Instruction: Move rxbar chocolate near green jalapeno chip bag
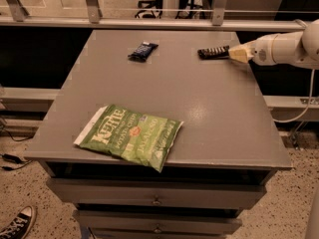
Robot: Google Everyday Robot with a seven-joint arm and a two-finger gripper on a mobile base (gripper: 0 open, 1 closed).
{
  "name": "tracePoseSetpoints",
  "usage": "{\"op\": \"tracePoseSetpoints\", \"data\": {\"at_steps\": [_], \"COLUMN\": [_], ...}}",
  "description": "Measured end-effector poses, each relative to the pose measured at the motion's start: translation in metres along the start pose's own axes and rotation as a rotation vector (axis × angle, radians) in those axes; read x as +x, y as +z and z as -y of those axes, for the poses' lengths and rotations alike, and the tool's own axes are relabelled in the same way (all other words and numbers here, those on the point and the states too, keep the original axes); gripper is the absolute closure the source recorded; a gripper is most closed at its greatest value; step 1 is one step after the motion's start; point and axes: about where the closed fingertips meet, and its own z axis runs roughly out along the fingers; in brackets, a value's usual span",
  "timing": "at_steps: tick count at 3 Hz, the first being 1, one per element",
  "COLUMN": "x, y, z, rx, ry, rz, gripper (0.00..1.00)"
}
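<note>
Gripping the long, flat, dark brown-black rxbar chocolate (213, 52) near the far right corner of the grey bench (209, 113).
The bar's right end is clamped between the closed fingers of the pale two-finger gripper (232, 53), which is reached in over the right edge. The long axis is laid along the far edge, pointing left, away from the fingers. The large, flat, light green jalapeno chip bag (130, 136) is found at the near left corner, well apart and diagonally across. A stubby blue-black snack wrapper (143, 51) is seen by the far edge.
</note>
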Motion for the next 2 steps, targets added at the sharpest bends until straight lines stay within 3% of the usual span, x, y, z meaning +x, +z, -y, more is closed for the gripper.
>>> {"op": "tracePoseSetpoints", "data": {"at_steps": [2], "x": [-0.028], "y": [-0.005], "z": [-0.043], "rx": [-0.105], "ry": [-0.030], "rz": [0.034], "gripper": [1.00]}}
